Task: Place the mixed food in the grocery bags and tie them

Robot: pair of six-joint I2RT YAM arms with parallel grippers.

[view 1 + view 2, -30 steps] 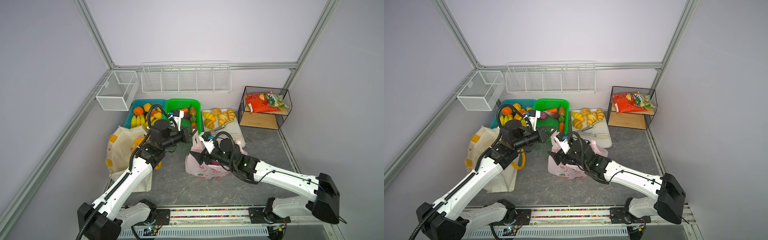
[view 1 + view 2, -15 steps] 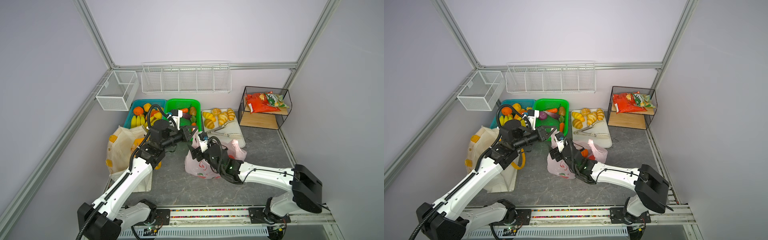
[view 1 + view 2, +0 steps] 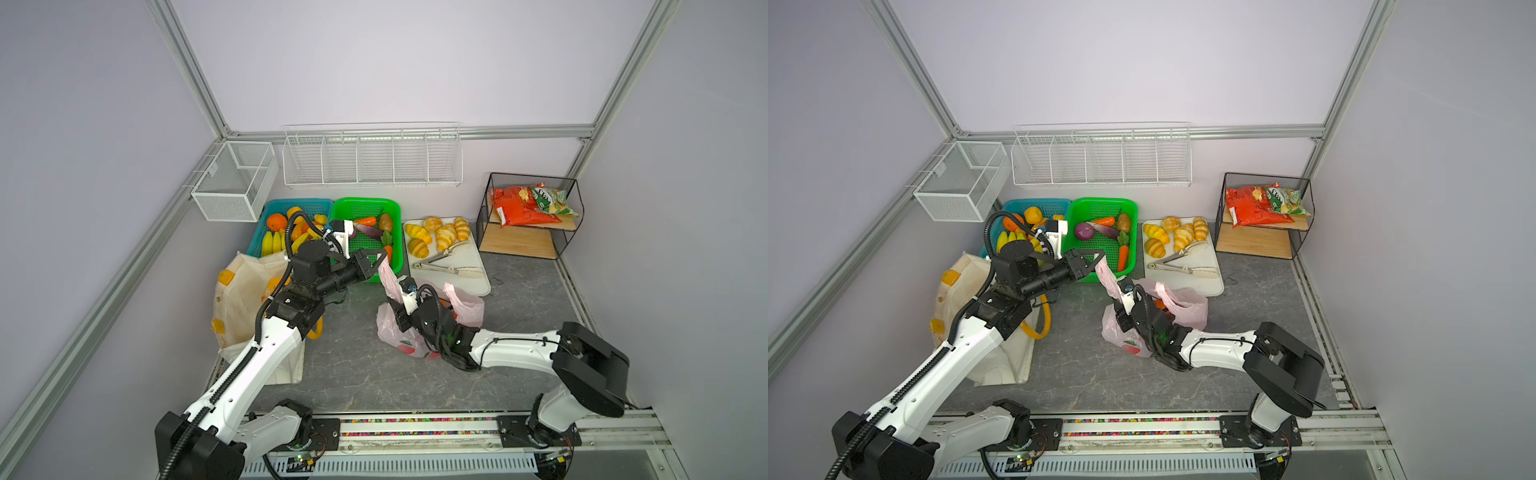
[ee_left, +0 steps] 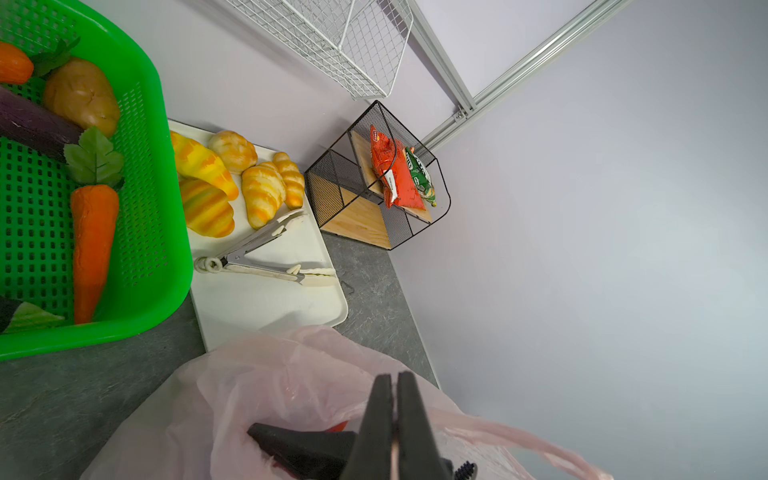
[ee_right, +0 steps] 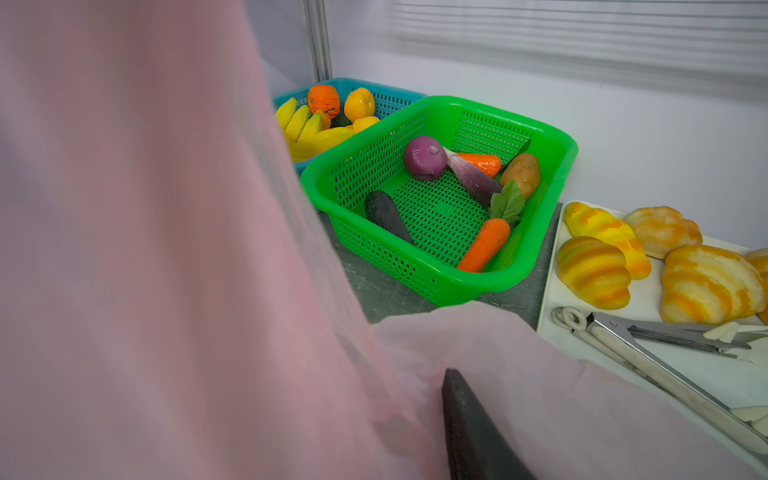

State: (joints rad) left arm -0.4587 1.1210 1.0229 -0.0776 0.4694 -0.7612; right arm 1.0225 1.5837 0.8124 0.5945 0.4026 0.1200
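Observation:
My left gripper (image 3: 384, 259) (image 3: 1100, 259) (image 4: 395, 382) is shut on one loop handle of the pink grocery bag (image 3: 467, 309) (image 3: 1185, 307) (image 4: 270, 386) and holds it stretched up and to the left. My right gripper (image 3: 400, 313) (image 3: 1121, 318) sits at the bag's mouth below that handle. Pink film covers most of the right wrist view, where only one black finger (image 5: 465, 415) shows. Something orange (image 3: 1160, 303) lies inside the bag. The cream canvas tote (image 3: 239, 299) lies at the left. The purple onion (image 5: 424, 158) and eggplant (image 5: 471, 176) lie in the green basket (image 3: 365, 203). Snack packets (image 3: 523, 203) rest on the black wire rack.
A blue basket (image 3: 299, 203) of bananas and oranges stands behind my left arm. A white tray (image 3: 465, 278) holds croissants and tongs, right behind the pink bag. Carrots and a potato share the green basket. White wire racks (image 3: 372, 162) hang on the back wall.
My right gripper has moved down at the pink bag's raised handle, its jaws narrowing, and the arm's elbow has drawn in. My left gripper has kept its hold and place.

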